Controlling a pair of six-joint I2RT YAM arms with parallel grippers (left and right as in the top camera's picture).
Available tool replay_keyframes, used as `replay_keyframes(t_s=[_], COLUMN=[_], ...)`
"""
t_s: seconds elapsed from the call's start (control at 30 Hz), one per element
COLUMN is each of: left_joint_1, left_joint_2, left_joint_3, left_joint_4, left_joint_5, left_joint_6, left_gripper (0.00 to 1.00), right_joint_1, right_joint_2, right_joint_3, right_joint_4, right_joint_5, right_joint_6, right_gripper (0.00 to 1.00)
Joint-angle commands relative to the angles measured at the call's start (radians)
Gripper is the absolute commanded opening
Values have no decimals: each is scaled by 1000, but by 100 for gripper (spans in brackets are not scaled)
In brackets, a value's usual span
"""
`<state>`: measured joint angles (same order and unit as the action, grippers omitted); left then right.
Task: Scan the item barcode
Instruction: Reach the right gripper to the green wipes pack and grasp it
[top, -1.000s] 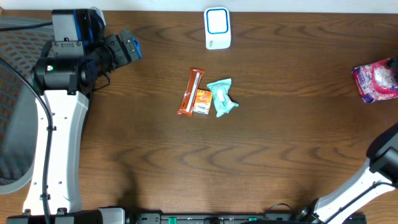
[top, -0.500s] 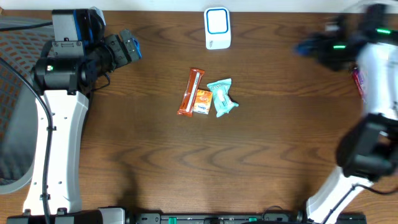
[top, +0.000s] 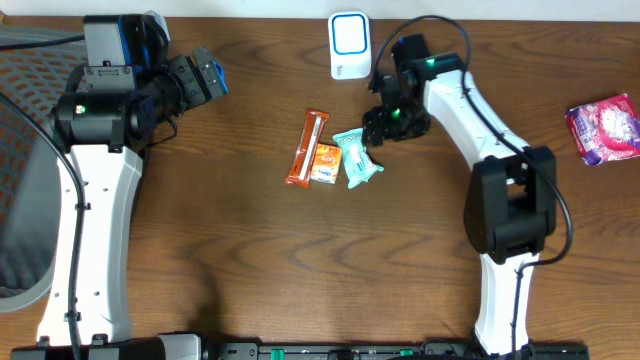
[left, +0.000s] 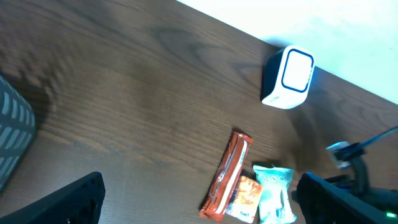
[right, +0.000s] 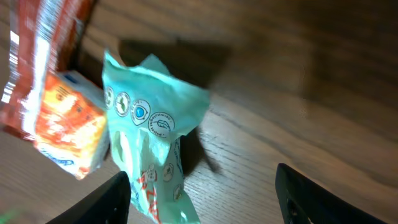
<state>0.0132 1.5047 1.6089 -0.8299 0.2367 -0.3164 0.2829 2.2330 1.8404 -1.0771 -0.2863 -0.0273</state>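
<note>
- The teal packet (top: 355, 158) lies near the middle of the table (top: 200, 250), a little toward the far edge. Judging from the task, it is the item you will take to the scanner.
- Its long axis runs roughly from the far edge toward the near edge, with the near end tipped slightly to the right. The crimped, flared end points to the far edge.
- Your right gripper (top: 378, 125) hangs just off the packet's far-right end, so the packet lies toward the near-left of it. In the right wrist view the packet sits below and between the fingers (right: 115, 193), closer to one of them than centred.
- That gripper's jaws stand apart with nothing in them; they reach wider than the packet's short side, so you would close across the width.
- The right arm is much the nearer. The left gripper (top: 205, 75) is parked wide and empty toward the far-left corner, well apart from the items.
- The small orange packet (top: 324, 163) touches the teal one's left side, and the long red bar (top: 308, 147) lies just beyond it; watch that you don't drag them.
- The white scanner (top: 350, 45) stands at the far edge, near the packet's far end.
- A pink bag (top: 605, 128) lies at the right edge; I cannot tell what it holds. A grey basket is in view at the left edge.
</note>
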Motion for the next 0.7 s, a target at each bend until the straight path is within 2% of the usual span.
replay_keyframes(t_s=[0.0,0.13,0.2,0.27,0.37,0.43,0.47,0.57,0.67], left_joint_1=[3,3,3,3,3,3,3,3,3], left_joint_2=[5,5,5,5,5,5,5,5,5], left_joint_3=[-3,-3,-3,-3,-3,-3,-3,-3,-3], left_joint_4=[0,0,0,0,0,0,0,0,0], left_joint_5=[-3,-3,-3,-3,-3,-3,-3,-3,-3], left_joint_6=[9,9,9,8,9,9,9,9,9], left_gripper=[98,98,98,98,98,98,98,98,98], right_joint_1=[23,47,58,70,81,86,88,93,98], right_joint_2=[46,76,82,84,84,84,84,84,85], right_joint_3=[-5,-5,-5,-5,-5,-5,-5,-5,-5], right_joint_4=[-17,-28,-30,-30,-26,-29,-35,-41,-42], right_joint_5=[18,10,7,7,7,6,-5,-52,-89], right_joint_6=[-16,-39,-43,-45,-57,-56,-56,-56,-56], right_gripper=[70,66,57,52,39,24,20,21,32])
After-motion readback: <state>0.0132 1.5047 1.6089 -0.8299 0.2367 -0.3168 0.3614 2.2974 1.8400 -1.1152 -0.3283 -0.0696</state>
